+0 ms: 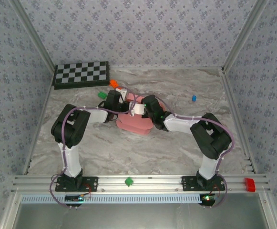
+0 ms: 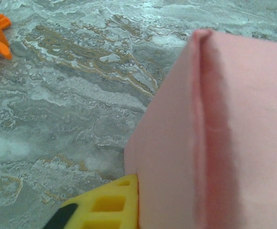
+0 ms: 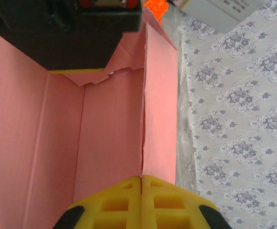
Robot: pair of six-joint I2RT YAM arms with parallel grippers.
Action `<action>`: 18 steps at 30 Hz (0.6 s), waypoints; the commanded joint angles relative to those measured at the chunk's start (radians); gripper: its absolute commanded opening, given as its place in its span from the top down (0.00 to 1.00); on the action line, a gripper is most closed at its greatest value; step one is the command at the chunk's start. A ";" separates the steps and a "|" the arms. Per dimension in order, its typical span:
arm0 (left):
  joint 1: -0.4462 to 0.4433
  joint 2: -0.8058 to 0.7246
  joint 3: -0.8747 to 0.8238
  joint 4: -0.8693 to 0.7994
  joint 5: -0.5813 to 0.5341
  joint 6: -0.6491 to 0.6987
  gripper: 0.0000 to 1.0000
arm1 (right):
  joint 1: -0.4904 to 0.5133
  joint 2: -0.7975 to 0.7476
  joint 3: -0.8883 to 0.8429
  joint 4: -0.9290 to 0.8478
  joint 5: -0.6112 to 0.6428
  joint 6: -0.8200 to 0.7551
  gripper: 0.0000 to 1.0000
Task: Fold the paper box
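The pink thin-card paper box is sitting mid-table on the grey marbled table. 2 claws are on it: the right claw is clenching a wall edge, and the left claw is seemingly pinching a flap.

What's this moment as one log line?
task: fold paper box | left gripper: shut on paper box | right gripper: shut on paper box | state: partly folded

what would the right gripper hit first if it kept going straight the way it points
More of the paper box that the right gripper pinches; beyond it, probably the left gripper, though depth is unclear.
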 commanded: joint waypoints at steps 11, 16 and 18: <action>-0.033 -0.057 0.001 -0.061 -0.075 0.016 0.98 | 0.005 -0.013 0.007 -0.014 -0.009 0.081 0.83; -0.037 -0.090 -0.007 -0.089 -0.095 0.002 1.00 | 0.005 -0.049 0.004 -0.003 0.002 0.105 0.50; -0.040 -0.106 -0.006 -0.110 -0.110 0.001 1.00 | 0.007 -0.071 0.002 -0.002 0.010 0.118 0.42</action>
